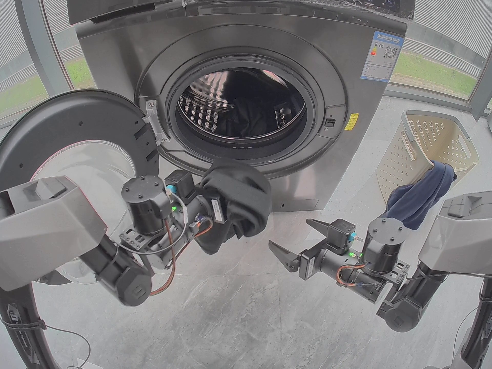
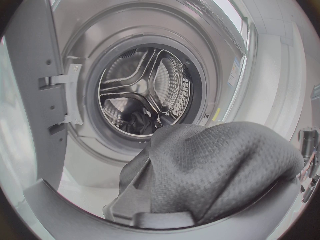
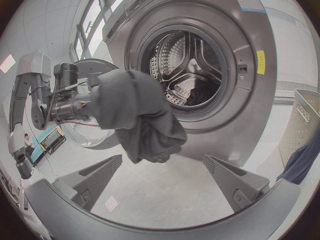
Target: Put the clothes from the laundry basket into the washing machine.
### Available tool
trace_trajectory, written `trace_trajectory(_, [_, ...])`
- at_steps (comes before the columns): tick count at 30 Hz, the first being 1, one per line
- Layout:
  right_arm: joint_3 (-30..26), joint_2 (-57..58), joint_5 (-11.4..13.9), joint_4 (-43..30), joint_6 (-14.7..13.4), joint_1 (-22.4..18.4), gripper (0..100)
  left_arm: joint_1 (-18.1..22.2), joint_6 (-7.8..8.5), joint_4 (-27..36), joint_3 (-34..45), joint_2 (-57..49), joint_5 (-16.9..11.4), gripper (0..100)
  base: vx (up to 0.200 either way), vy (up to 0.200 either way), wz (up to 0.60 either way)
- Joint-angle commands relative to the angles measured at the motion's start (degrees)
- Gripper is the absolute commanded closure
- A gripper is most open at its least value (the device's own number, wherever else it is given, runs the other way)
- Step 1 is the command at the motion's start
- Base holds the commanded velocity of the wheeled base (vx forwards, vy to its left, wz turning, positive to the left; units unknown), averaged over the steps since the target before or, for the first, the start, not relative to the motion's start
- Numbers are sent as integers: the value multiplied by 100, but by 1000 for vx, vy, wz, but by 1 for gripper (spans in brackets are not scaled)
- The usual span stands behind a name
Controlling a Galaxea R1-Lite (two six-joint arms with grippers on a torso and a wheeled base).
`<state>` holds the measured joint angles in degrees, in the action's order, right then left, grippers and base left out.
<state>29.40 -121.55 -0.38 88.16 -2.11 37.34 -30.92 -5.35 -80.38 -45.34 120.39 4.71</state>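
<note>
My left gripper is shut on a dark grey garment that wraps over its fingers, just below and in front of the washing machine's open drum. The same garment covers the gripper in the left wrist view, and it hangs before the machine in the right wrist view. A black garment lies inside the drum. My right gripper is open and empty over the floor, right of the left one. The beige laundry basket stands at the right with a navy garment draped over its rim.
The machine's round door is swung open at the left, close behind my left arm. Grey tiled floor spreads in front of the machine. Windows stand behind and beside the machine.
</note>
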Motion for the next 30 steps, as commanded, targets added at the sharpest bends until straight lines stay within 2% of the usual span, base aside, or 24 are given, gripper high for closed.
trace_trajectory(1, [-594, 527, 20, 17, 0, -500, 0, -55, 8, -522, 1765, -983, -57, 100, 0, 0, 0])
trace_trajectory(2, [-576, 527, 11, 17, 0, -596, 0, -73, 25, -724, 2073, -1000, -57, 100, 0, 0, 0])
trace_trajectory(8, [-515, 483, 3, 17, -35, -649, 0, -134, 69, -874, 2222, -869, 22, 100, 0, 0, 0])
trace_trajectory(12, [-506, 466, -24, 26, -97, -675, 0, -46, -10, -874, 2240, -921, -66, 100, 0, 0, 0])
trace_trajectory(18, [-479, 545, -24, 26, -97, -675, 0, 121, -19, -874, 2292, -921, -84, 100, 0, 0, 0])
trace_trajectory(21, [-444, 554, -24, 26, -97, -675, 0, 94, -27, -874, 2301, -965, -224, 100, 0, 0, 0])
trace_trajectory(30, [-435, 554, -15, 26, -97, -667, 0, 7, -1, -874, 2275, -956, -242, 100, 200, 0, 0])
